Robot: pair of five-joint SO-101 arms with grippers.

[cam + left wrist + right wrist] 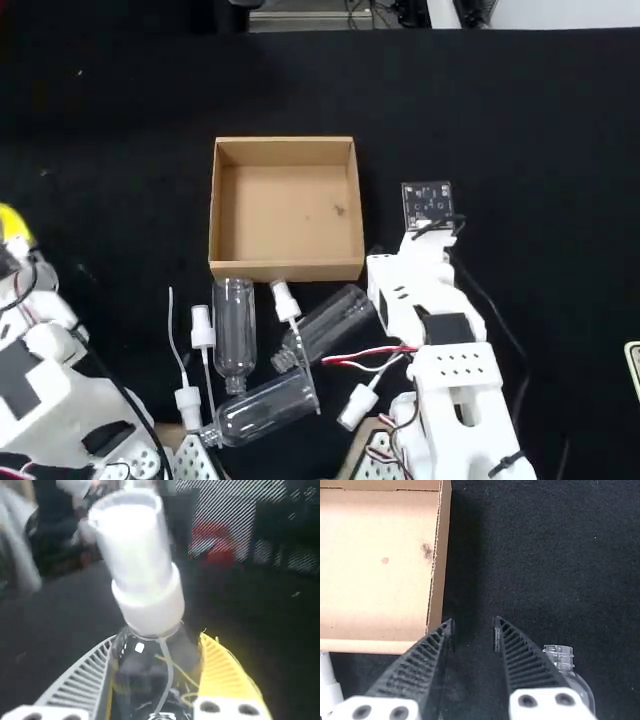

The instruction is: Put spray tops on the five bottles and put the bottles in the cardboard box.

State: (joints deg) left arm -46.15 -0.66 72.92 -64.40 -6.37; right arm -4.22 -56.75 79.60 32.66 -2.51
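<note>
My left gripper (160,647) is shut on a clear bottle (142,672), with one grey finger and one yellow finger at its shoulders. A white spray top (137,560) sits on that bottle's neck, its tube hanging inside. The left arm (40,385) is at the table's near left corner. My right gripper (472,625) is open and empty, low over the black cloth beside the cardboard box (380,560). An uncapped bottle neck (559,656) lies by one black finger. Three clear bottles (234,330) (330,322) (262,408) lie in front of the box (285,265).
Loose white spray tops (203,328) (285,300) (358,405) (187,402) lie among the bottles. The right arm (440,330) stretches from the near edge toward the box's right front corner, its red and white wires crossing one bottle. Black cloth covers the table.
</note>
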